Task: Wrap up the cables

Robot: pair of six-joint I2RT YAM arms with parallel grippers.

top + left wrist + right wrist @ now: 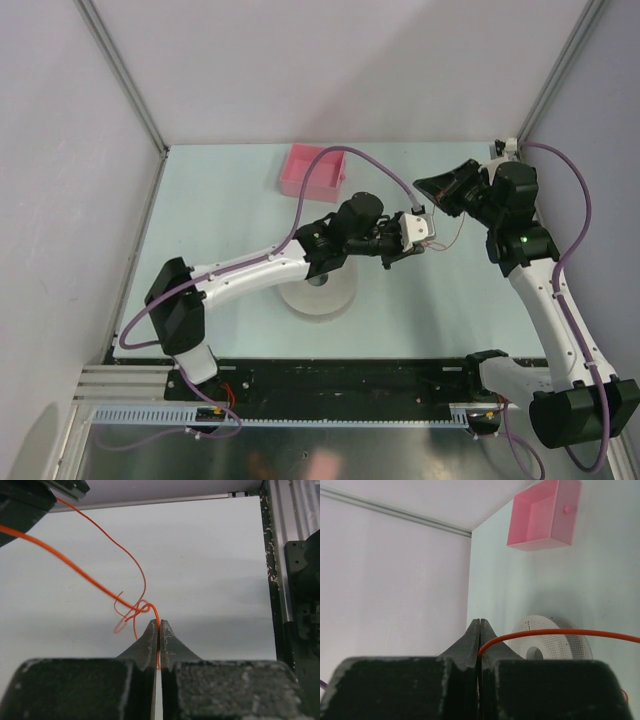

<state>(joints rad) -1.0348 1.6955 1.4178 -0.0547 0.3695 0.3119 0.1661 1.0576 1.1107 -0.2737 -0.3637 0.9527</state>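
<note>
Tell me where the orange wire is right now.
Top view, right of centre: the orange wire is strung between the left pincer and right pincer, both shut on it, near the white perforated disc.

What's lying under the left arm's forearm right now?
A white perforated disc lies flat beneath the left arm. The arm hides its far part in the top view, so anything resting there can't be seen.

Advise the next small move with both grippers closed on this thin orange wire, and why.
I'd probably ease the right gripper slightly away from the left gripper to take up slack. Both are shut on the thin reddish-orange wire, which hangs in loose curves between them, with small tangled loops bunched just ahead of the left one.
</note>
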